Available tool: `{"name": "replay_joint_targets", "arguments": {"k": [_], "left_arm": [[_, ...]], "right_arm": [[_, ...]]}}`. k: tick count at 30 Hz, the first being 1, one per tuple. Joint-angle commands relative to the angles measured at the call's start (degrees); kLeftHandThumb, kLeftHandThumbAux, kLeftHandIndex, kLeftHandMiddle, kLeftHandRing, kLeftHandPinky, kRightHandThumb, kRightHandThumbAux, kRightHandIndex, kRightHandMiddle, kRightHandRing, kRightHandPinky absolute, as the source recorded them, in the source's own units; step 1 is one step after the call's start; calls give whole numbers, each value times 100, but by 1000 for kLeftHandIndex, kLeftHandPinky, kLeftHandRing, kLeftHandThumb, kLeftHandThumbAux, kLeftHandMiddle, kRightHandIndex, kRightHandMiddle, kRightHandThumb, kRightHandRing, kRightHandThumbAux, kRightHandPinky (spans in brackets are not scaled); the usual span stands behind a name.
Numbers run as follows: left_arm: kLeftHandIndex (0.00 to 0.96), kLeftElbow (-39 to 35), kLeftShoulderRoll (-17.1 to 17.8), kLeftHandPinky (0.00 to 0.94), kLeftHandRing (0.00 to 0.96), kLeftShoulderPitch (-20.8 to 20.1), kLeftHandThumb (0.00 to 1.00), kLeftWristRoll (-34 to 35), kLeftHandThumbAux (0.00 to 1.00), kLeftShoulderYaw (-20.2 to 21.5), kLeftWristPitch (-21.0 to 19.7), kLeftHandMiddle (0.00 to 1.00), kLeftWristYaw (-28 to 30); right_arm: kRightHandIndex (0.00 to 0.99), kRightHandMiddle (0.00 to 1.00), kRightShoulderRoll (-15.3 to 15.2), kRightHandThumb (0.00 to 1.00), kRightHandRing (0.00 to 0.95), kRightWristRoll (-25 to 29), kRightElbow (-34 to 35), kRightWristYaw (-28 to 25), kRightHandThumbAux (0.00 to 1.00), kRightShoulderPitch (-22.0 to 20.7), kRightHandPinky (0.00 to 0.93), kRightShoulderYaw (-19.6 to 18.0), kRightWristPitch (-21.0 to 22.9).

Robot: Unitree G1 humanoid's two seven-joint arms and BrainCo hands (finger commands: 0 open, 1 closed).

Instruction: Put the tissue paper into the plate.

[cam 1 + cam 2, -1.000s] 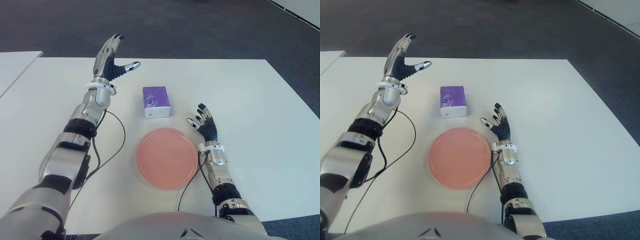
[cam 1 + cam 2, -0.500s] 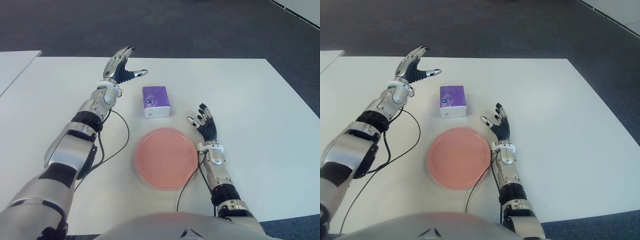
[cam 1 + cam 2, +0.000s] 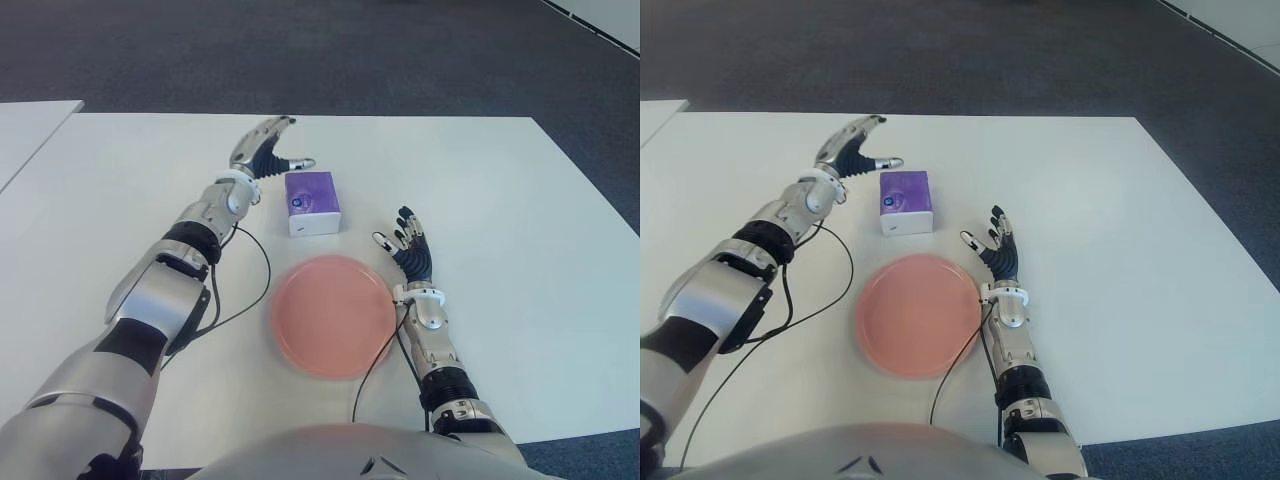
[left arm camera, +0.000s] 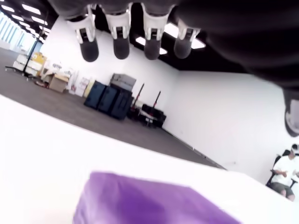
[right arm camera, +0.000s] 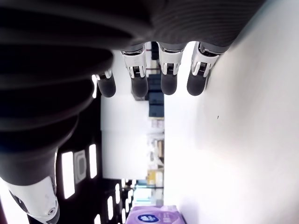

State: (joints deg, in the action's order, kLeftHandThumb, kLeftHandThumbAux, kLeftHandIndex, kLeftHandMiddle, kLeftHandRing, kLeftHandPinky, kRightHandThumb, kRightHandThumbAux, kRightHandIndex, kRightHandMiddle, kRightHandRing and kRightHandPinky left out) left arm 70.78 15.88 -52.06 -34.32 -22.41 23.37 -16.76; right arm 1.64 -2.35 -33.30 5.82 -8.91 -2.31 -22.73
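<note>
— Where is the tissue paper?

— The purple rectangular tissue pack [image 3: 312,202] lies flat on the white table [image 3: 500,200], at twelve o'clock from the round pink plate [image 3: 333,315] and a little apart from its rim. Its long axis runs from twelve to six o'clock; the white end faces the plate and a small round label shows on top.

— Which hand is at it?

— The left hand [image 3: 268,152], at about ten o'clock from the pack. Its fingers are spread and extended with nothing between them, thumb tip just beside the pack's far left corner. In the wrist view the fingertips [image 4: 120,45] hang above the purple top without touching.

— And the other?

— The right hand [image 3: 408,248] shows at about two o'clock of the plate, just beside its rim, fingers fanned out and empty.
</note>
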Motion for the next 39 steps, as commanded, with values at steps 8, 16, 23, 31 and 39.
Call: {"name": "replay_joint_targets", "arguments": {"k": [8,16,23,31,39], "left_arm": [[0,398,-199,0,0,114,87,-57,373,-225,-94,0,382],[0,441,-431,0,0,218,78,-93,362,-344,-92,0,432],[0,452,-676,0,0,306,61,-124,339,-493,24,0,483],[0,452,-689,0,0,370,58,-207,346,-662,185,0,420],[0,503,-689,0,0,459,41,-368,340,-874,157,0,300]], "right_arm": [[0,0,98,22,0,10,-471,30,696,238,0,25,563],[0,0,124,27,0,44,-558,43,694,160,0,-9,565],[0,0,147,28,0,78,-644,29,711,105,0,-26,540],[0,0,171,20,0,80,-692,60,718,56,0,-36,575],[0,0,175,1,0,46,-713,103,719,19,0,-26,573]]}}
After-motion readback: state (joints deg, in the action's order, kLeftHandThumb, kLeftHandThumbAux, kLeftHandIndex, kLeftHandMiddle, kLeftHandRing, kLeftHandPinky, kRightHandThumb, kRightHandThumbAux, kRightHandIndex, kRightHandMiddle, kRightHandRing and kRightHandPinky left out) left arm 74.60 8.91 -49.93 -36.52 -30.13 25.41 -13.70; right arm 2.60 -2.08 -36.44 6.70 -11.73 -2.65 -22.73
